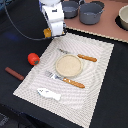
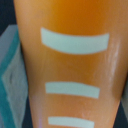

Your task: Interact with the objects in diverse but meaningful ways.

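Observation:
The yellow-orange bread loaf [image 2: 70, 65] with white slashes fills the wrist view, right against the camera. In the exterior view only a bit of that loaf [image 1: 47, 33] shows under my gripper [image 1: 51, 32], which is shut on it above the placemat's far corner. A red tomato [image 1: 33, 58] lies on the dark table off the mat's left edge. The brown sausage [image 1: 14, 73] lies nearer the front left. A flat white fish [image 1: 48, 93] rests on the mat's near corner. Two blue-grey pots [image 1: 91, 12] stand on the pink board behind.
A striped placemat [image 1: 95, 75] carries a tan plate [image 1: 68, 65], a knife [image 1: 80, 56] and a fork [image 1: 65, 79] with orange handles. A white bowl [image 1: 123, 18] sits at the exterior view's right edge. A black cable [image 1: 20, 30] loops left of the arm.

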